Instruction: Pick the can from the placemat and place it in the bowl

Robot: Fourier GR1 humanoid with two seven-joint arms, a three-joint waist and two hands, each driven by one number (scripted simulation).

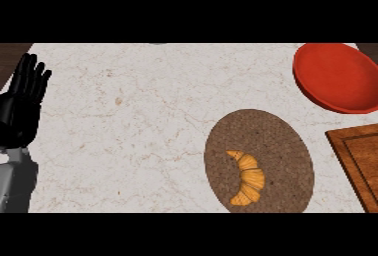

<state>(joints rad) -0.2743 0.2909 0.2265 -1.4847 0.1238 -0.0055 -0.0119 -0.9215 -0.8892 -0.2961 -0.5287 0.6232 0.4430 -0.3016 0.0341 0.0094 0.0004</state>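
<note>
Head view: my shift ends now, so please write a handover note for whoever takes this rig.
Left hand: open, resting at the left edge, fingers up, holding nothing. Right hand: not in view.
No can shows; a croissant lies on the brown placemat. The red bowl sits at the upper right, nothing seen in it.
Done: nothing yet. Left: the whole pick from the placemat and the placing in the bowl.

Croissant (pixel 247 179) on brown placemat (pixel 279 134); red bowl (pixel 336 75) upper right; left hand (pixel 21 102) resting left edge, fingers straight.
</note>
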